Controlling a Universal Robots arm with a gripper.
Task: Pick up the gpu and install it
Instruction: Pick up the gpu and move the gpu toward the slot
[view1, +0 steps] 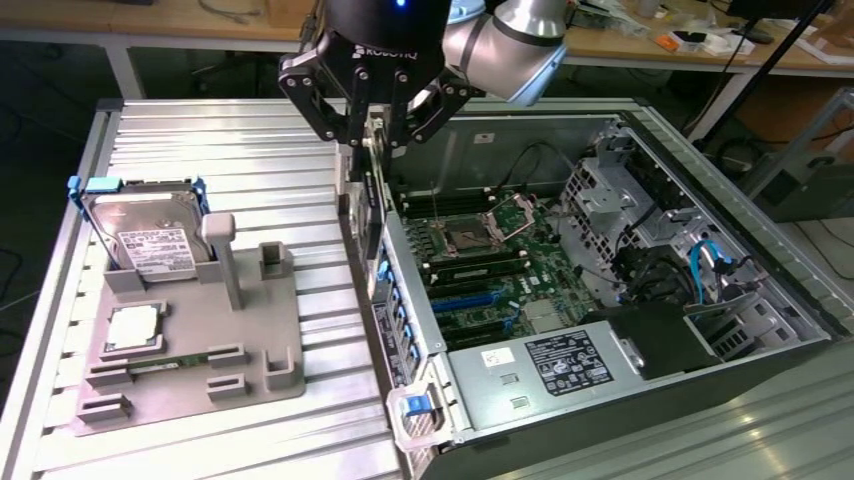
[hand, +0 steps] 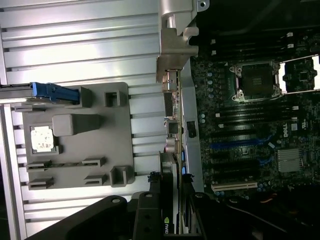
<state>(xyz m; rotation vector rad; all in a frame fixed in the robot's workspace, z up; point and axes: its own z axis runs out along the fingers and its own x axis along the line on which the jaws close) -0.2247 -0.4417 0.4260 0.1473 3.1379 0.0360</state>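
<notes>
Gripper (view1: 378, 135) hangs over the middle of the bench (view1: 240, 150), directly above the rear wall (view1: 387, 262) of the open computer case (view1: 747, 370). Fingers are closed on the gpu (view1: 380, 172), which is carried edge-on and hangs down as a thin strip. Its lower end is level with the top of that wall. In the wrist view the card (hand: 170, 167) runs out from between the fingers (hand: 155, 192) along the wall line, beside the motherboard (hand: 250, 130) rather than over it.

The gpu is in the air and not seated. The slots (view1: 467, 300) lie further inside the case, toward the exterior view's right of the card. The grey fixture (view1: 200, 370) with the hard drive (view1: 147, 225) sits near the bench edge on the exterior view's left, well apart from the card.

Risks, as judged from here:
- The card sits very close to the rear wall, so I cannot tell whether it clears it. A straight descent could land the bracket or board edge on the sheet metal and lever the card in the grip.
- The pinch is on a thin board. Any snag could twist or slide it, and the edge connector would then meet its slot (hand: 235, 186) skewed.
- A skewed or offset entry could jam at one end or press on the motherboard beside the slot.
- A lateral overshoot would bring the card toward the neighbouring blue slots and the components around them.
</notes>
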